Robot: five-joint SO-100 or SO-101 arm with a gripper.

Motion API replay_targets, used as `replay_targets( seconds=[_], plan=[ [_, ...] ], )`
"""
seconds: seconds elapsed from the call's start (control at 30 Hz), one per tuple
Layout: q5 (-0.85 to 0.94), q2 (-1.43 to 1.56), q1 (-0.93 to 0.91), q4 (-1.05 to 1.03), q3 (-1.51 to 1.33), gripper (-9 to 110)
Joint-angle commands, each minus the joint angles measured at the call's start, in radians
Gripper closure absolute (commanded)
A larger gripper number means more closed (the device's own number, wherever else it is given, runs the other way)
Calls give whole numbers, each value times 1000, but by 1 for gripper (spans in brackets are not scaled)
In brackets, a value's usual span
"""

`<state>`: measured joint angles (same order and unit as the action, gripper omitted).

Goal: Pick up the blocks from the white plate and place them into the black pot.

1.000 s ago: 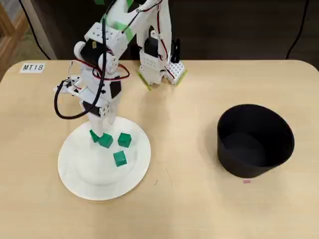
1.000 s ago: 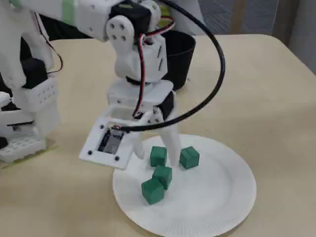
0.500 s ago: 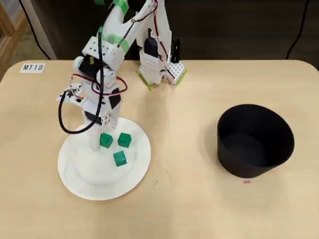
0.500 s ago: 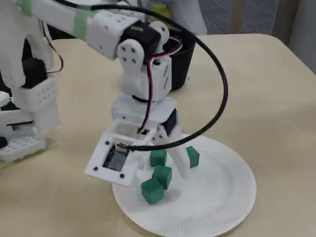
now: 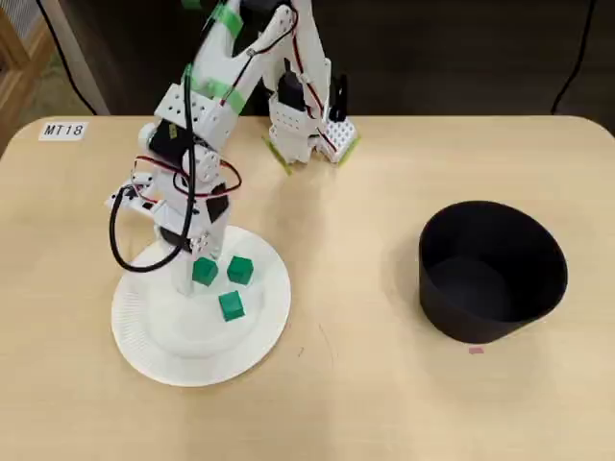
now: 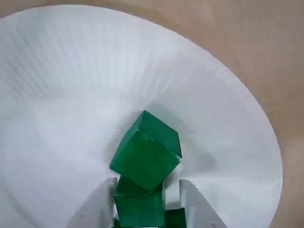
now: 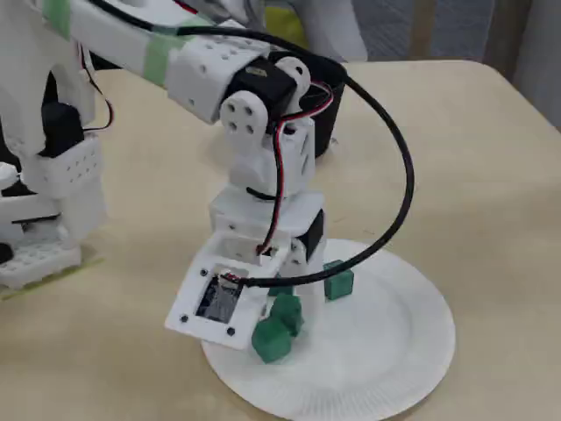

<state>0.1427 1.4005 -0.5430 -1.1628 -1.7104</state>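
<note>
I've got the jaws straddling one small bright green cube (image 6: pixel 138 209) on the round white paper plate (image 5: pixel 144 336), not clamped yet, so next: squeeze and lift.

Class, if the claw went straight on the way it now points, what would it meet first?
Probably the green block already between its fingers, then the white plate beneath; depth is unclear.
</note>
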Motion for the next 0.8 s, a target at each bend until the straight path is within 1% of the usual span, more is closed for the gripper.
replay_targets(
  seconds=[0.0,0.03,0.2,0.3,0.4,0.47,0.6,0.77],
  plan=[
    [-12,3,6,15,51,99],
    [-18,2,6,18,54,104],
    [-9,31,26,43,64,104],
    [-20,158,48,106,66,104],
    [-71,318,87,209,71,104],
    [-81,383,121,225,103,104],
    [-83,488,253,209,123,104],
    [-92,555,529,103,183,104]
  ],
)
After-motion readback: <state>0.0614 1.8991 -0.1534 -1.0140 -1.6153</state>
